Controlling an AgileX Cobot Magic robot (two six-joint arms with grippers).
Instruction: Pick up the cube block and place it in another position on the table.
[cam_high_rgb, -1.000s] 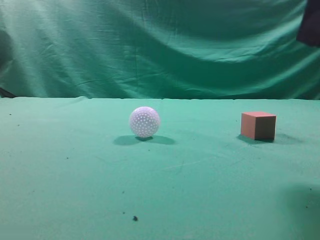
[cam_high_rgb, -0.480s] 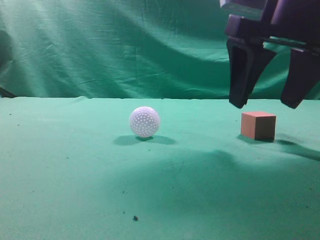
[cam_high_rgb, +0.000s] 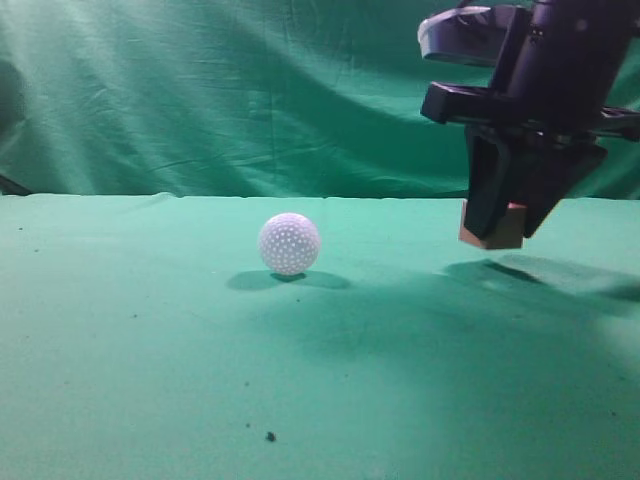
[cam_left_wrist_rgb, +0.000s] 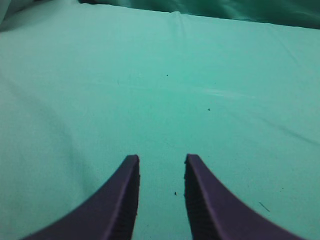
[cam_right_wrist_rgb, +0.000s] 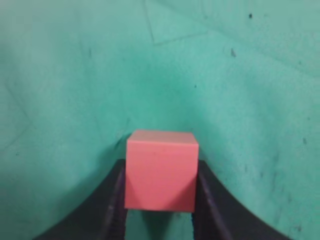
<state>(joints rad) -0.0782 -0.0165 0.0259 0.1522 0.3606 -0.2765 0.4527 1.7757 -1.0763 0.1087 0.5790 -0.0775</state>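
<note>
A: How far along is the job?

B: The pick-up looks done. The right gripper (cam_high_rgb: 497, 222) has its dark jaws closed on the small salmon-pink matte cube block (cam_high_rgb: 492, 237), and in the exterior view the cube hangs clear of the green cloth-covered table (cam_high_rgb: 150, 380), its shadow on the cloth below it. The right wrist view shows the cube (cam_right_wrist_rgb: 161, 171) pinched between the two fingers, one on each side face.

A: And what is left?

B: By his reading, the carry to a new spot, the lowering and the release; none of that shows yet.

A: Where is the cube relative to the white dimpled ball (cam_high_rgb: 289, 243)?

B: At about three o'clock from it in the exterior view, well apart and raised.

A: The other arm?

B: The left gripper (cam_left_wrist_rgb: 161, 162) hovers over bare cloth, jaws a narrow gap apart, holding nothing.

A: Any brands, labels, writing?

B: None can be read; the cube's faces are plain, and the ball shows only dimples.
</note>
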